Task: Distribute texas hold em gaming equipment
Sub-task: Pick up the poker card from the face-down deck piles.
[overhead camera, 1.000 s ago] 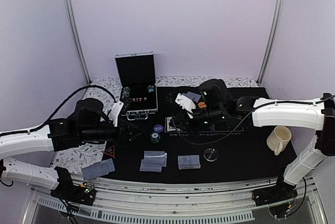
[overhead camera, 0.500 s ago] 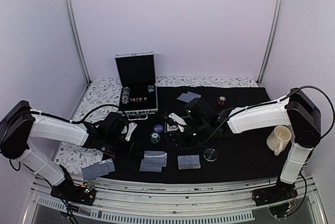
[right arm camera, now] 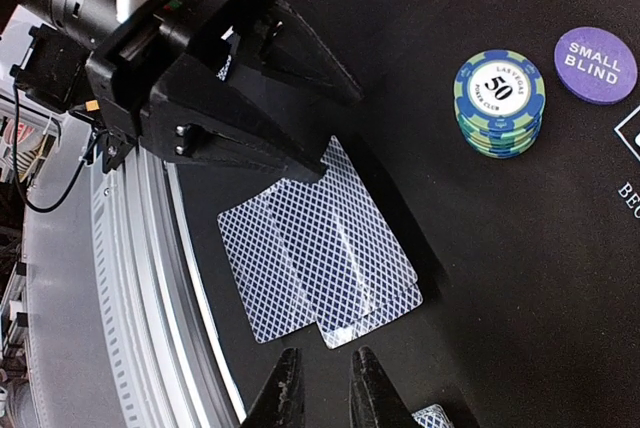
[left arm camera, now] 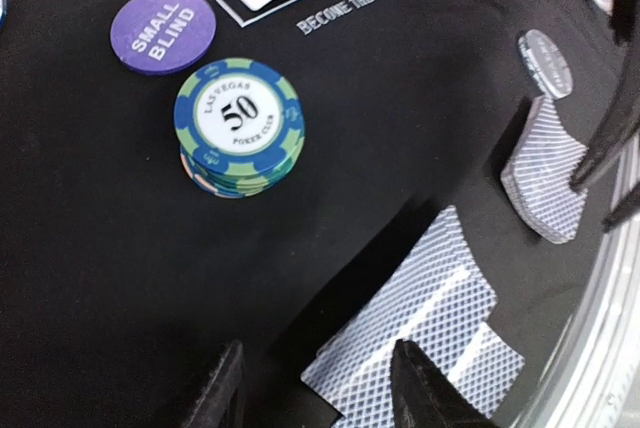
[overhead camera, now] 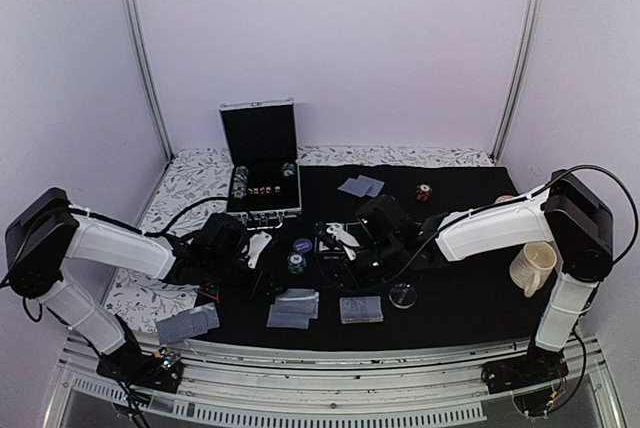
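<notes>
Pale lilac walls enclose a worktop (overhead camera: pixel 195 170) with a black mat (overhead camera: pixel 460 288) laid across its middle. Near the mat's front edge lie a few overlapping face-down cards (overhead camera: pixel 293 308). A second set (overhead camera: pixel 361 309) lies to their right and a third set (overhead camera: pixel 187 323) at the near left; the second is a thick stack, probably the rest of the deck, while the others look dealt out as separate players' hands. Just beyond the first cards stands a green-and-blue chip stack (overhead camera: pixel 297 263), with the purple small-blind button (overhead camera: pixel 302 245) close behind it, probably marking that seat's stake. A clear disc (overhead camera: pixel 403 295) lies right of the second set.

The left fingers (left arm camera: pixel 222 393) hang open and empty, low over the first cards, well placed to pick one up or straighten them. The right fingers (right arm camera: pixel 283 388), barely parted and holding nothing, point at the same cards from the other side.

Farther back, an open metal case (overhead camera: pixel 260 163) stands at the mat's far left. Two more cards (overhead camera: pixel 360 186) and a red-black chip (overhead camera: pixel 423 192) lie along the far edge, and a mug (overhead camera: pixel 532 266) sits at the right.
</notes>
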{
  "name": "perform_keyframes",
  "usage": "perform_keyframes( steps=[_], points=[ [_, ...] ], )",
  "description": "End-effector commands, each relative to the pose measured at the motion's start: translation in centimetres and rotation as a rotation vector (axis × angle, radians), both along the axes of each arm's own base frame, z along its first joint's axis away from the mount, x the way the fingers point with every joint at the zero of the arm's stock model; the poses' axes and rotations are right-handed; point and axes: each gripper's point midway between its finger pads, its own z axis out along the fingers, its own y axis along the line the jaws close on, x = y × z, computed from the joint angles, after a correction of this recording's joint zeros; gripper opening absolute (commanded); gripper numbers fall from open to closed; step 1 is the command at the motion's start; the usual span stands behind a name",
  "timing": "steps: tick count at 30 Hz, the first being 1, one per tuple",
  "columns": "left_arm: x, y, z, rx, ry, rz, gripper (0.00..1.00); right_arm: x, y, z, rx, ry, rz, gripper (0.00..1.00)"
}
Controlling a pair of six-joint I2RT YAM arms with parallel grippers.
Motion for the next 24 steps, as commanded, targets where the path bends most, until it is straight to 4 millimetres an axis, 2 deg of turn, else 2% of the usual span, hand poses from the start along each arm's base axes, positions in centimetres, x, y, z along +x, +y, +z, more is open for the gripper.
perform_keyframes(
  steps=[1, 8, 24],
  points=[
    [0.7, 0.1, -1.0, 0.058, 0.003, -0.002, 0.50, 0.0, 0.2, 1.7, 0.048, -0.011, 0.008, 0.18],
    [0.3, -0.1, -1.9, 0.067, 0.024, -0.021, 0.47, -0.3, -0.1, 1.7, 0.044, -0.014, 0.013, 0.18],
    [-0.6, -1.0, -1.4, 0.030, 0.042, -0.085, 0.28, -0.2, -0.1, 1.9, 0.035, -0.019, 0.017, 0.18]
  ],
)
